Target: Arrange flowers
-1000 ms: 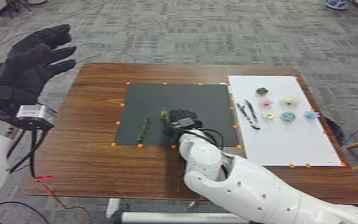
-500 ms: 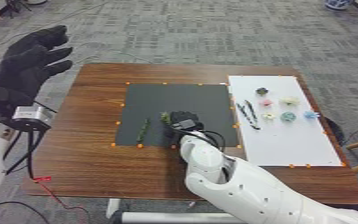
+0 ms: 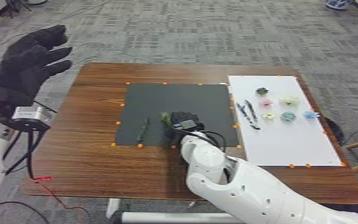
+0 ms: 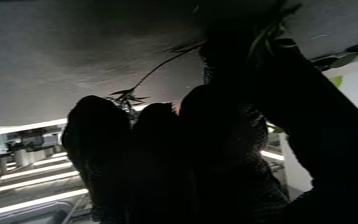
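My right hand (image 3: 185, 118) just edged slightly right over the black mat (image 3: 180, 95), thumb and fingers pinching a green sprig (image 3: 166, 118). Grip looks set; placement tweak likely next.

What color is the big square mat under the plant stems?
The mat is black, or very dark gray. The head view shows it best.

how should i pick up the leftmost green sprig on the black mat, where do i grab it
Probably near the middle of its length, coming from above and pinching across it from its left and right sides: the green sprig is long and thin, lies on the black mat, and points roughly away from the robot.
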Robot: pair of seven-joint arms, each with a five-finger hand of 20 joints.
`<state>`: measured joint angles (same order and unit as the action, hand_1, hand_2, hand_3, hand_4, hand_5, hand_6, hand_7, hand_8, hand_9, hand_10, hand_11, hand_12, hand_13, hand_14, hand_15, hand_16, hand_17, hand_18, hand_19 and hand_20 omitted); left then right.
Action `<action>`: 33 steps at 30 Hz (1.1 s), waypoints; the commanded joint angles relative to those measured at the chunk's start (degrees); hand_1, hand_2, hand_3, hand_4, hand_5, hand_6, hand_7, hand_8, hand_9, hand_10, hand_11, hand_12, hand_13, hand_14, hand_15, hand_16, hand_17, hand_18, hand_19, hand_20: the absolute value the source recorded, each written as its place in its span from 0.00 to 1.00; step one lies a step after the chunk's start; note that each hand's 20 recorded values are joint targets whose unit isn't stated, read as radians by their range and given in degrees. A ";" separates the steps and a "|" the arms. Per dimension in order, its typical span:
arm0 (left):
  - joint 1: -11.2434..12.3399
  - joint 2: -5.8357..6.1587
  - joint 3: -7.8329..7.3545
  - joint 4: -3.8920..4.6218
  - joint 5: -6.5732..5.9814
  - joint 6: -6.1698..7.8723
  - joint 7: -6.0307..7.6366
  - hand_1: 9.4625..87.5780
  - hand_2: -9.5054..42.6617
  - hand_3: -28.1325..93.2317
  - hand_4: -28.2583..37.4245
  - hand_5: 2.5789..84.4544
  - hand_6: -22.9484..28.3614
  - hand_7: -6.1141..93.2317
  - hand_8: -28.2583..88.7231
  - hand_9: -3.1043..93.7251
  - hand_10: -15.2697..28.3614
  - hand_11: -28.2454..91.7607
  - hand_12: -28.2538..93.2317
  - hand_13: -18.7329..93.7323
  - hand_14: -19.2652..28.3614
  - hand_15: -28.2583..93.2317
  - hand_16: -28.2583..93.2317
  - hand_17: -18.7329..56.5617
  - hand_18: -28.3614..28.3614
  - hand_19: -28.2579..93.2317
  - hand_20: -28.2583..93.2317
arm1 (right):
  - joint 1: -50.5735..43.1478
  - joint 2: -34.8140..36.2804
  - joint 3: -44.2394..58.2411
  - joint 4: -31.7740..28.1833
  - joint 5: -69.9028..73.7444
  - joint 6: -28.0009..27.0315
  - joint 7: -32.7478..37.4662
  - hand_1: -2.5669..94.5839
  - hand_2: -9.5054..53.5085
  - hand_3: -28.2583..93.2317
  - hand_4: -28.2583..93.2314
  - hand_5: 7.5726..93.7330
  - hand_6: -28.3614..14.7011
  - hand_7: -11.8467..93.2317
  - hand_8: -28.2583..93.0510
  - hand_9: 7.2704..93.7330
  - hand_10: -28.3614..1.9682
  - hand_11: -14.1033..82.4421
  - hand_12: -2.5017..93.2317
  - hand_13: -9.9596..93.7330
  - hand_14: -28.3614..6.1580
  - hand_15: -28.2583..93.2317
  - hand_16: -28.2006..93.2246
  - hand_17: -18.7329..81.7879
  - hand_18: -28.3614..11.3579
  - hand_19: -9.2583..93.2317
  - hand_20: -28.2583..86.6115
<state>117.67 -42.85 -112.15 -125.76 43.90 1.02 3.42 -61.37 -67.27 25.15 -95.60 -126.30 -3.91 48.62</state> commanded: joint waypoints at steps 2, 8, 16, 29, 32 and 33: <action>0.33 -0.33 -0.30 -0.42 -0.25 -0.25 0.08 0.20 0.00 0.82 0.04 0.24 0.48 0.29 0.15 0.21 0.56 0.38 0.42 0.24 0.67 0.54 0.22 0.10 0.85 0.55 0.30 | 0.31 1.32 -2.27 0.48 1.90 -0.32 -0.24 0.25 0.10 0.94 0.11 0.85 0.68 0.64 0.17 1.00 0.74 0.74 0.55 0.94 0.64 0.92 0.61 0.79 0.15 1.00 0.90; 0.53 -0.27 -0.61 -0.47 -0.24 -0.09 -0.01 0.20 0.00 0.81 0.04 0.24 0.48 0.29 0.16 0.21 0.57 0.38 0.42 0.24 0.67 0.54 0.23 0.10 0.85 0.55 0.30 | 1.46 1.94 -1.74 -1.39 3.42 -2.24 -0.29 0.22 0.10 0.93 0.10 0.85 0.68 0.64 0.16 1.00 0.75 0.75 0.54 0.94 0.65 0.92 0.61 0.79 0.15 1.00 0.90; 1.54 -0.84 -1.50 -0.86 -0.16 -0.15 -0.23 0.20 0.00 0.81 0.04 0.25 0.48 0.28 0.16 0.21 0.57 0.38 0.42 0.24 0.67 0.54 0.23 0.10 0.85 0.56 0.30 | 2.71 4.25 0.01 -5.41 4.04 0.98 0.97 0.16 0.13 0.90 0.06 0.83 0.66 0.64 0.16 1.00 0.75 0.73 0.55 0.94 0.65 0.92 0.62 0.79 0.15 1.00 0.90; 4.76 -2.80 -2.62 -1.68 -0.09 0.13 -0.09 0.21 0.01 0.81 0.04 0.25 0.49 0.28 0.16 0.21 0.58 0.39 0.41 0.24 0.68 0.56 0.22 0.10 0.86 0.57 0.30 | -6.77 14.74 16.64 -17.77 7.48 13.02 1.08 0.11 0.20 0.87 0.04 0.77 0.61 0.59 0.15 0.96 0.70 0.70 0.55 0.91 0.63 0.89 0.62 0.76 0.16 1.00 0.87; 6.32 -3.74 -3.58 -2.07 0.07 0.59 -0.21 0.21 0.01 0.80 0.04 0.25 0.49 0.28 0.16 0.21 0.58 0.39 0.41 0.24 0.68 0.56 0.21 0.10 0.86 0.57 0.30 | -10.52 19.97 19.99 -17.20 6.45 16.69 2.60 0.14 0.15 0.87 0.04 0.68 0.54 0.48 0.16 0.82 0.53 0.67 0.52 0.80 0.50 0.89 0.59 0.62 0.12 1.00 0.80; 6.94 -4.24 -3.95 -2.24 0.11 0.70 -0.11 0.21 0.01 0.80 0.04 0.25 0.49 0.28 0.16 0.21 0.58 0.39 0.41 0.24 0.68 0.56 0.21 0.10 0.86 0.57 0.30 | -11.88 21.28 21.59 -16.60 5.79 15.57 3.63 0.14 0.14 0.87 0.04 0.65 0.53 0.47 0.16 0.79 0.48 0.66 0.50 0.76 0.47 0.88 0.58 0.57 0.12 1.00 0.76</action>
<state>121.63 -44.69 -114.68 -127.05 43.92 1.08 3.39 -67.04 -57.88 41.68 -113.49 -115.59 4.85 48.90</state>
